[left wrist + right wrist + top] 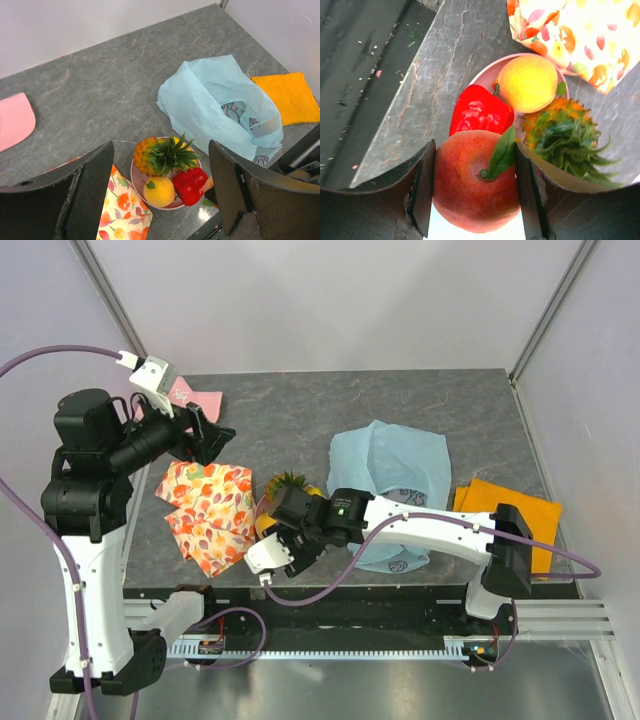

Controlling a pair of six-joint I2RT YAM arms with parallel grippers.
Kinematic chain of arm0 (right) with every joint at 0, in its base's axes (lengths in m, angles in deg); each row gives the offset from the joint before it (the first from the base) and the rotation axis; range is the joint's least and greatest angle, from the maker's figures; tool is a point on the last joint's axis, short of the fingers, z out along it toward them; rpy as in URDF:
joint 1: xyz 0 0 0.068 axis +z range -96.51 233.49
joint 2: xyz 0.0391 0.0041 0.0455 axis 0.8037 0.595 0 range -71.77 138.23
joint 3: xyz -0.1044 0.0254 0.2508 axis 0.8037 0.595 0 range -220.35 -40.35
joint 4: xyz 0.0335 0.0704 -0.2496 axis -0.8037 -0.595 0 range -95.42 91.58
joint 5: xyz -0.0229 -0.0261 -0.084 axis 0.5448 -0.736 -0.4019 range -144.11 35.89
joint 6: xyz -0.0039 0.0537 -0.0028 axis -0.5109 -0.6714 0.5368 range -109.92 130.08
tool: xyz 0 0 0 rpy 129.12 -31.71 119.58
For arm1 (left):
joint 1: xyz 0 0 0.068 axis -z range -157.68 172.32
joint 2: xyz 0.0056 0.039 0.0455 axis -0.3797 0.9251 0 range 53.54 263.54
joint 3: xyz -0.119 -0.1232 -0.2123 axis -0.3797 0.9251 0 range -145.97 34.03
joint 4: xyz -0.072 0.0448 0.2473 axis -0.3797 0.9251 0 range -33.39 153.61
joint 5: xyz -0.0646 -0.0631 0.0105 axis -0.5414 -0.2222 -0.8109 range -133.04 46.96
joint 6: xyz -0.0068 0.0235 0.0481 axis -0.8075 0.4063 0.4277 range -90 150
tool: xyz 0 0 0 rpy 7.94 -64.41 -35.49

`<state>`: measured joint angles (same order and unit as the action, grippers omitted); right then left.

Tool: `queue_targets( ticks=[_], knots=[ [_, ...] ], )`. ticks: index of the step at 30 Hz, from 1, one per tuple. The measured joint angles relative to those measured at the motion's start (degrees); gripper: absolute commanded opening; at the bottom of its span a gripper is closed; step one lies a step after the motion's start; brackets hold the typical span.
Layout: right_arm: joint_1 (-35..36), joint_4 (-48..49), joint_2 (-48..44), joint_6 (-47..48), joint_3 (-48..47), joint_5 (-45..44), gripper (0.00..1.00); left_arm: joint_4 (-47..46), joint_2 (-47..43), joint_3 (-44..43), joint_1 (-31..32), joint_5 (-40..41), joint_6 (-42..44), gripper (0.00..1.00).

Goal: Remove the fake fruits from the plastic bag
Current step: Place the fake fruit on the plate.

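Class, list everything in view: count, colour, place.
plastic bag: one, light blue, table centre
plate: one, pink, left of bag
pineapple: one, orange, green-topped, on plate
mango: one, yellow, on plate
pepper: one, red, on plate
peach: one, pink-orange, between right fingers
floral cloth: one, orange-and-white, left of plate
orange cloth: one, orange, right of bag
pink item: one, pink, far left
table: one, grey, under everything
left fingers: two, black, open, empty
right fingers: two, black, shut on peach
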<state>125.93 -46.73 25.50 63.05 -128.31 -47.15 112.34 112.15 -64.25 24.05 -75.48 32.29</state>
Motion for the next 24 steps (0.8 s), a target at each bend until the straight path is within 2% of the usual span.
queue_targets(
  ticks=[10, 19, 24],
  knots=[
    [-0.9, 4.6, 3.2, 3.9, 1.1, 0.5, 0.19, 0.0, 1.7, 0.9, -1.2, -1.4, -1.2, 0.82],
    [-6.3, 6.0, 5.8, 4.3, 0.6, 2.2, 0.2, -0.6, 3.1, 2.6, -4.5, -4.4, -3.0, 0.81],
    [-7.1, 6.1, 6.9, 4.5, -0.4, 2.9, 0.21, -0.6, 3.9, 2.9, -4.8, -5.9, -3.4, 0.81]
  ],
)
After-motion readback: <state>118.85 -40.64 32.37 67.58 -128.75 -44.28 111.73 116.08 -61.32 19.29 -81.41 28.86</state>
